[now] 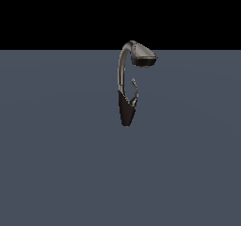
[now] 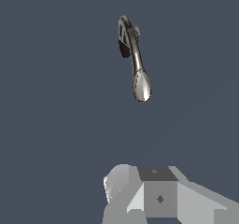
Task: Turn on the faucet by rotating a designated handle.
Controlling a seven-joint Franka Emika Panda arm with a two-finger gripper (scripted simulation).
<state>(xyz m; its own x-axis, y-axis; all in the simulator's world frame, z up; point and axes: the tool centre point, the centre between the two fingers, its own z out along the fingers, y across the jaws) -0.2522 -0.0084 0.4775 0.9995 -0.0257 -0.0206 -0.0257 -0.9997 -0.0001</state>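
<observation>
Currently my claw (image 2: pixel 154 195) sits well apart from the faucet (image 1: pixel 126 86); its grip state I cannot tell. Handle (image 1: pixel 135 86) juts from the faucet's black base.

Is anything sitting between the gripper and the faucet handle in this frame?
The faucet's own spout and spray head do. In the wrist view only bare grey floor lies between the gripper and the faucet. The handle juts from the black base, under the spray head. The gripper's fingertips are out of frame.
</observation>
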